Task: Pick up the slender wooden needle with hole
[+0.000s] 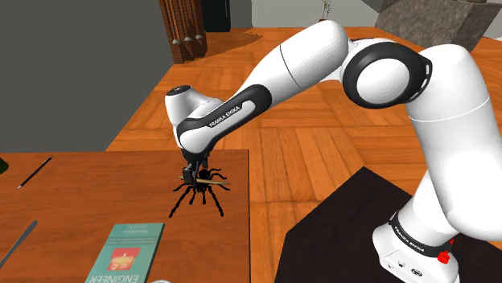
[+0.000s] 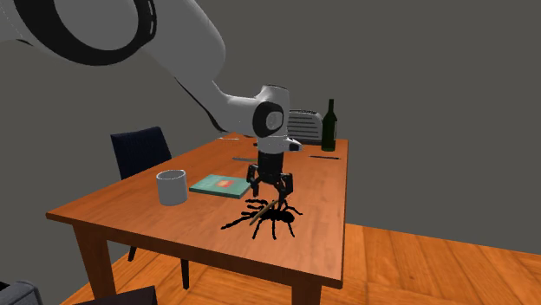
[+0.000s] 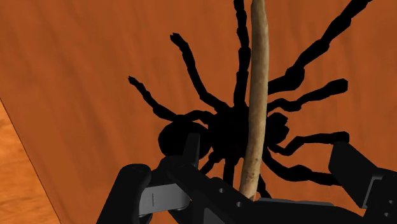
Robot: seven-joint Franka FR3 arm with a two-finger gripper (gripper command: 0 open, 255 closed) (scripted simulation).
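Poised over needle (image 3: 257, 95), not yet grasped.
With fingers (image 3: 354, 172) apart astride it atop spider (image 3: 216, 130) near bench (image 1: 88, 189) edge; closing, lifting left.

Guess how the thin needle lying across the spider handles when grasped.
Probably stiff and light: the needle looks like a thin, nearly straight wooden stick. Lying across the spider, not flat on the table, it may rock or roll when nudged. Being so slim, it could pivot once the open hand closes.
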